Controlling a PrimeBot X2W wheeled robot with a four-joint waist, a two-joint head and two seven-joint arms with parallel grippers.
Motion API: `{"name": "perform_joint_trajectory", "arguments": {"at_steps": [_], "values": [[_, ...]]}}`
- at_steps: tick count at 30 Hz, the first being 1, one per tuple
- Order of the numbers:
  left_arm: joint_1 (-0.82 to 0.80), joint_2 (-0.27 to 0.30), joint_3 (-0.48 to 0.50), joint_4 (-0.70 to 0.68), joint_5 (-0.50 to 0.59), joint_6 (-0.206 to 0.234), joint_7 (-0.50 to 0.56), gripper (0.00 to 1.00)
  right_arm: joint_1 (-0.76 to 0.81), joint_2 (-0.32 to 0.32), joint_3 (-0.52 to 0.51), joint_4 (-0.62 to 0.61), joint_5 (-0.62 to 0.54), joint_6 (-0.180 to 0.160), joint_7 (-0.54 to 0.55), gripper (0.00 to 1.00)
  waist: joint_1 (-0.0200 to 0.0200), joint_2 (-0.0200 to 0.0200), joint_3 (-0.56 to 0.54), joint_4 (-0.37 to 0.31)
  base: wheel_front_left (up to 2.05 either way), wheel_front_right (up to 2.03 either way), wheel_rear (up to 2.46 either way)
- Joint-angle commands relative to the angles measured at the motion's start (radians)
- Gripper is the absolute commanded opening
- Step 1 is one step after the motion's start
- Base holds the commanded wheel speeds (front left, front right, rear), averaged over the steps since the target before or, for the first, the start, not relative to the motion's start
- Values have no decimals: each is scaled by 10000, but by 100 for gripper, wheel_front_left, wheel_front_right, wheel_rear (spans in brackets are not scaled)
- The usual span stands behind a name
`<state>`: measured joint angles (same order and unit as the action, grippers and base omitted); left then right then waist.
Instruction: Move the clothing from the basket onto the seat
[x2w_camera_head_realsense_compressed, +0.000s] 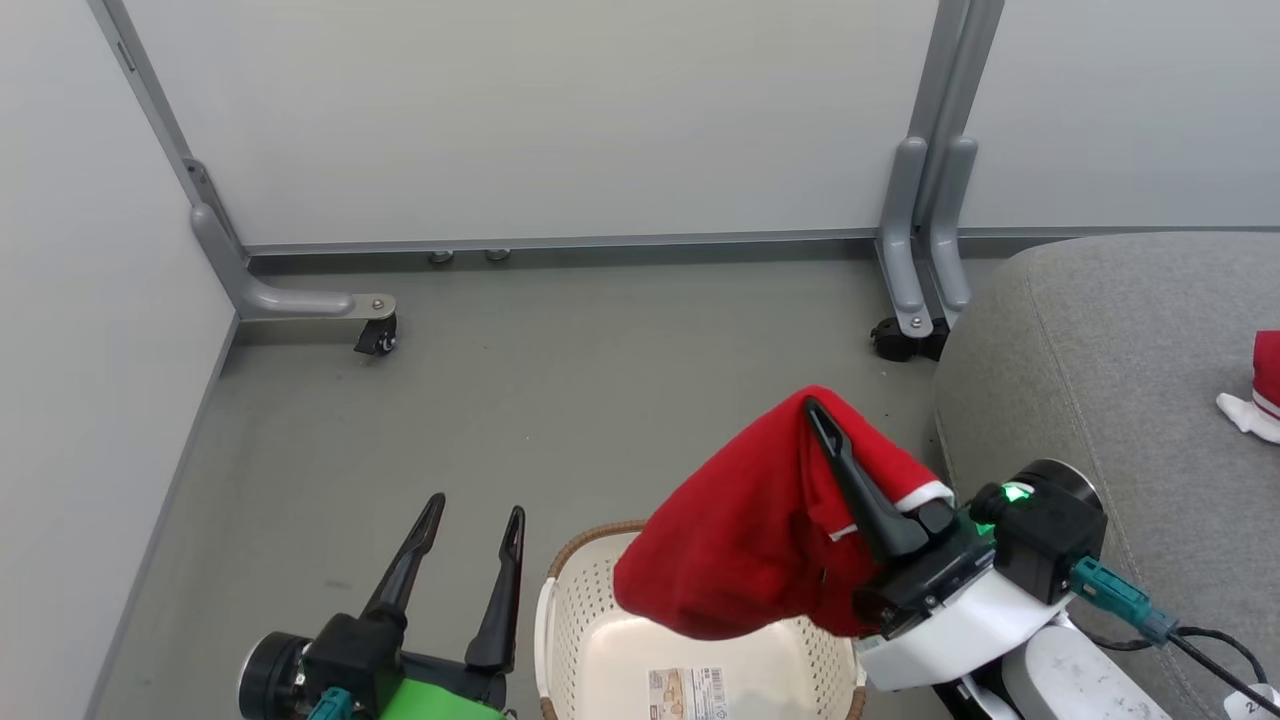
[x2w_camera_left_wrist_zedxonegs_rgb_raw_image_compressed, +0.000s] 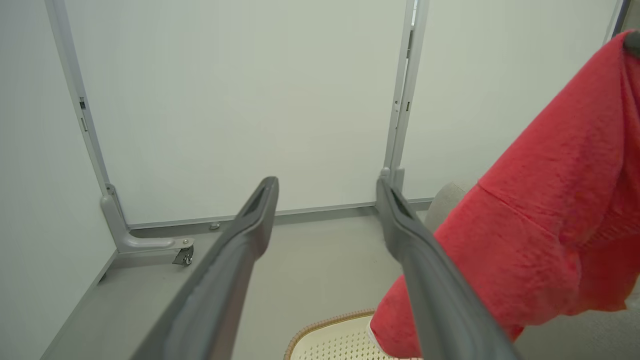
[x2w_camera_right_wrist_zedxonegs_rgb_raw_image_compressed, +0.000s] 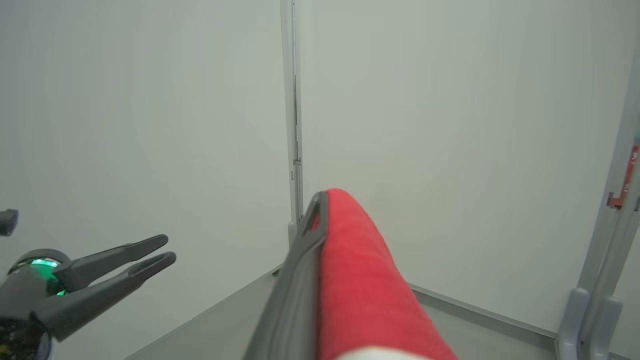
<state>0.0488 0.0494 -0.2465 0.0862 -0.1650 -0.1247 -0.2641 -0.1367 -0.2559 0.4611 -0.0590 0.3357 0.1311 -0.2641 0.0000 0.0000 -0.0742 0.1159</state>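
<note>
While the large grey woven-fabric sofa seat (x2w_camera_head_realsense_compressed: 1120, 400) already carries one red garment with white trim (x2w_camera_head_realsense_compressed: 1262, 385), lying at the head view's right edge, the job looks about half done. The small cream perforated plastic basket (x2w_camera_head_realsense_compressed: 580, 610) stands on the floor just beside the seat. What shows of its bottom is bare, though part is hidden. Above its rim hangs the second bright red fabric garment (x2w_camera_head_realsense_compressed: 740, 530), draped clear of the basket but not yet over the cushion. It needs carrying right and letting go.

The right gripper (x2w_camera_head_realsense_compressed: 822, 425) has its fingers pinched together on a fold of this cloth, which covers one finger. The left gripper (x2w_camera_head_realsense_compressed: 477, 505) is spread wide and empty, left of the basket.

The head view alone gives the garment on the seat and the basket's label. The left wrist view shows how low the cloth sags, and the right wrist view shows the pinch close up.
</note>
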Motion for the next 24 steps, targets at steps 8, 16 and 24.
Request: {"name": "perform_joint_trajectory", "arguments": {"at_steps": [8, 16, 24], "values": [[540, 21, 383, 419, -79, -60, 0, 100, 512, 89, -995, -11, -309, -9, 1, 0, 0, 0, 4, -65, 0, 0, 0], [716, 22, 549, 513, -392, -55, 0, 100, 720, 112, -1565, -107, -401, -9, 1, 0, 0, 0, 63, -178, 0, 0, 0], [648, 21, 436, 504, -457, -63, 0, 100, 801, 3, -1802, -111, -432, -9, 1, 0, 0, 0, 111, -469, 0, 0, 0]]}}
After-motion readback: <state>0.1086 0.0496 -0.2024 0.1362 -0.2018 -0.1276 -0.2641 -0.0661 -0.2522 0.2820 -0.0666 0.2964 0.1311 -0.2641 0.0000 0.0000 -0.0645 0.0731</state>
